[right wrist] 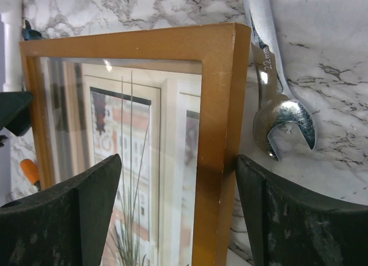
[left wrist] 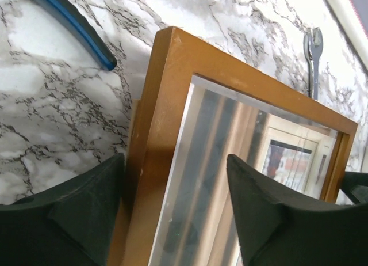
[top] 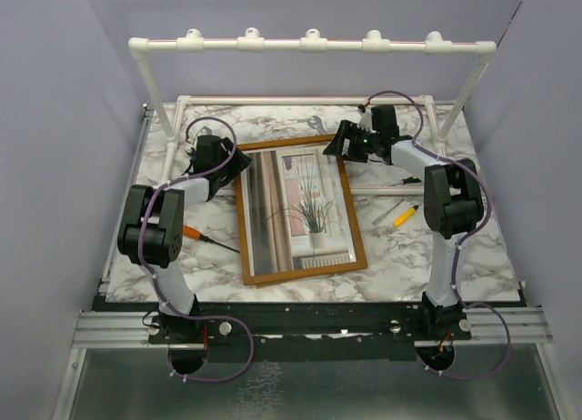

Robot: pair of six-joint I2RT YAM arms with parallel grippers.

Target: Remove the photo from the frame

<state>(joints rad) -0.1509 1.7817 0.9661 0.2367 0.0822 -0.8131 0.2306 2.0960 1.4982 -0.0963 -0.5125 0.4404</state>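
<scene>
Jaws spread on both arms, clamped on nothing so far. Left gripper (left wrist: 175,162) astride the far-left corner of the frame (top: 305,274): 1 finger just outside the orange-brown rail, touching it or nearly so, the other poised over the glass. Right gripper (right wrist: 178,162) astride the far-right corner in the same manner, 1 finger above the glass, 1 outside the rail with a sliver of marble showing between.

Frame flat and glass-up in the middle of the marble-patterned table (top: 427,256), long axis running away from the arm bases with a slight skew, both grippers at its far short end, neither arm clearly nearer. Photo (top: 300,211) face up behind the glass, curtains and potted grass legible, not out of the frame. Backing mostly out of sight underneath, a brown edge sticking out at the near and left sides, against the tabletop. Probably calls for a 2-armed lift or turn-over before any access to the print.

Tight at the right corner, with a steel wrench (right wrist: 282,113) just beside the rail and close to the outer finger. Orange-handled screwdriver (top: 195,232) near the left rail, yellow tool (top: 406,215) apart to the right. White pipe rack (top: 309,44) across the far side of the table; above the frame, nothing in the way of a lift
</scene>
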